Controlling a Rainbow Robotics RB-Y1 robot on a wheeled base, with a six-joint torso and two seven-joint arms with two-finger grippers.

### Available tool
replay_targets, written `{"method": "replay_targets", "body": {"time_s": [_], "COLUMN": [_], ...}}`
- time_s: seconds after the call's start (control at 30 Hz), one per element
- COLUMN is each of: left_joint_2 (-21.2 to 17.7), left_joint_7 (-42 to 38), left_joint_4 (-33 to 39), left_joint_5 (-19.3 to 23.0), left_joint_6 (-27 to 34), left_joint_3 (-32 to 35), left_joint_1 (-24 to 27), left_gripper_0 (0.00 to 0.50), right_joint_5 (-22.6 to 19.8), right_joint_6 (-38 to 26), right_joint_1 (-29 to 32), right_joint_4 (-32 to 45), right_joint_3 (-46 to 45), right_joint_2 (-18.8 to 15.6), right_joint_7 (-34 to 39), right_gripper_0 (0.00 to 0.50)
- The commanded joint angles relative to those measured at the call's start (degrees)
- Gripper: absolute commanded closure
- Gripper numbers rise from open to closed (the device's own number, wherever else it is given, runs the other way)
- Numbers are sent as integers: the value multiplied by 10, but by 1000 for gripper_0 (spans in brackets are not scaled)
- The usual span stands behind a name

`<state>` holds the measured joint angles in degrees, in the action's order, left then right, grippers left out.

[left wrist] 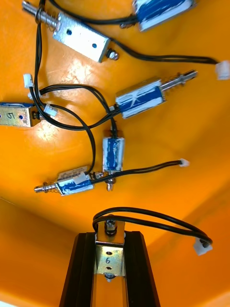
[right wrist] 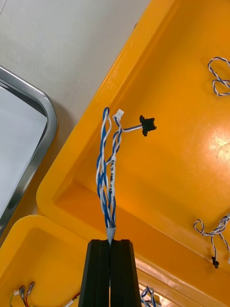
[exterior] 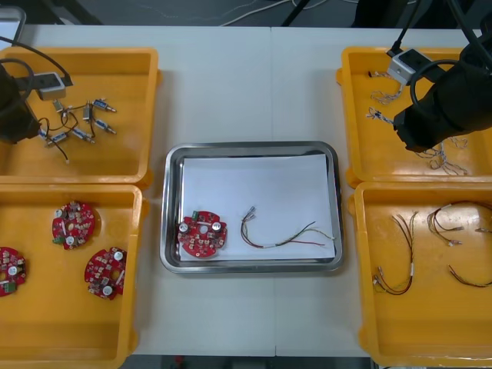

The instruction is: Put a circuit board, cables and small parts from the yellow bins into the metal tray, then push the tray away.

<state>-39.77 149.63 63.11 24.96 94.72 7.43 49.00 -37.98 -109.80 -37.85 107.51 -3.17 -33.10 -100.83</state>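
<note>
Above the far yellow bins [exterior: 361, 154], the right pincer [right wrist: 110, 241] is clamping a twisted cable [right wrist: 109, 168] partway along and the left pincer [left wrist: 110, 235] is clamping a small metal part [left wrist: 109, 259], and too slight a hold could let either slip short of the metal tray [exterior: 172, 231].

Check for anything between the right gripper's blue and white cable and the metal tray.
Nothing visible. The right gripper holds the twisted blue and white cable above its far yellow bin; just bin wall and bare table precede the metal tray. The left gripper holds a small metal part.
</note>
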Motion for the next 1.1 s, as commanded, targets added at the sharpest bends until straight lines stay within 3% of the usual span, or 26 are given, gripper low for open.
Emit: {"method": "replay_targets", "body": {"time_s": [0.03,0.27,0.53,0.87,1.1], "left_joint_2": [-9,-9,5,45,51], "left_joint_7": [54,54,-75,-211,-344], "left_joint_4": [14,68,123,205,260], "left_joint_5": [15,32,52,39,47], "left_joint_6": [36,95,153,153,153], "left_joint_3": [23,27,26,24,-29], "left_joint_1": [49,51,50,38,29], "left_gripper_0": [500,500,500,500,500], "right_joint_5": [2,2,2,2,2], "right_joint_6": [-2,-2,-2,-2,-2], "right_joint_1": [-14,-14,-14,-14,-14], "right_joint_4": [19,19,19,19,19], "right_joint_3": [4,4,4,4,4], "right_joint_2": [-18,-18,-18,-18,-18], "right_joint_7": [-13,-13,-13,-13,-13], "right_gripper_0": [500,500,500,500,500]}}
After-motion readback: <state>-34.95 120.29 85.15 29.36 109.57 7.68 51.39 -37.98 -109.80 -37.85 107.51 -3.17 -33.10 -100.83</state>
